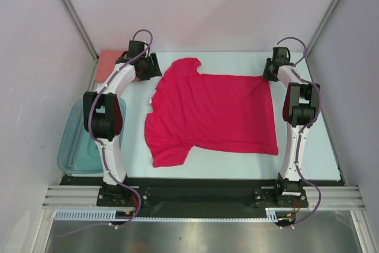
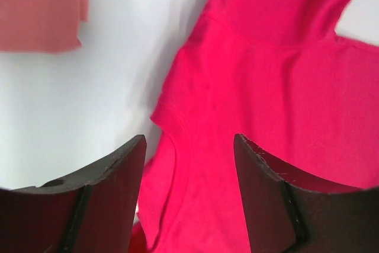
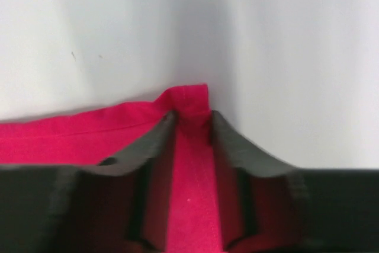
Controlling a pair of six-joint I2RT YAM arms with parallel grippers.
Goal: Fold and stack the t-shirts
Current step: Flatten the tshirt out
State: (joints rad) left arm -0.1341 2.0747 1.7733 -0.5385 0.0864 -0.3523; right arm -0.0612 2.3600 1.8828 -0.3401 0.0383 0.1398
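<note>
Right claw (image 3: pixel 193 117) pinches a hem corner of the crimson t-shirt (image 1: pixel 213 114); left claw (image 2: pixel 189 140) hangs spread near its shoulder.

Crimson t-shirt (image 1: pixel 213 114): bright red, short-sleeved, spread flat across the middle of the table (image 1: pixel 323 158). Collar lies left, hem right, one sleeve far, one near. The far right hem corner is puckered. Salmon-pink t-shirt (image 1: pixel 108 61): paler, flat at the far left corner, partly hidden, apart from the crimson one.
</note>
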